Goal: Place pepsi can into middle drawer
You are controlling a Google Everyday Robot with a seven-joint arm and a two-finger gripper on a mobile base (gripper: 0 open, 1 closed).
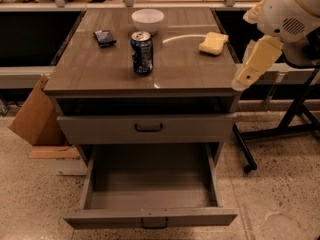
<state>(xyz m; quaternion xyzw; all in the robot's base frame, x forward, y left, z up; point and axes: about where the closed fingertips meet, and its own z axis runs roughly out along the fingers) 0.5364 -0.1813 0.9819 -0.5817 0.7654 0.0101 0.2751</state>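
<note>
One pepsi can as anchor: stands upright on the cabinet top, silver end up, touched by nothing. Behind the pepsi can, near but apart: white bowl. Behind and left of the pepsi can: small dark packet, lying flat. Right of the pepsi can and a little behind: yellow sponge.

Further right of the pepsi can, past the edge of the cabinet top and well apart from the can: gripper, cream-coloured, hanging slanted below the white arm, touching nothing on the top. Open; seems edge-on to the camera.

Below the pepsi can, under the top: upper drawer front, closed, with dark handle. Lower still beneath the pepsi can: middle drawer, standing well out toward the camera, its floor in plain sight.

Down and left of the pepsi can, on the speckled floor: cardboard box, just beside the cabinet. Down and right of the pepsi can: black stand legs.
</note>
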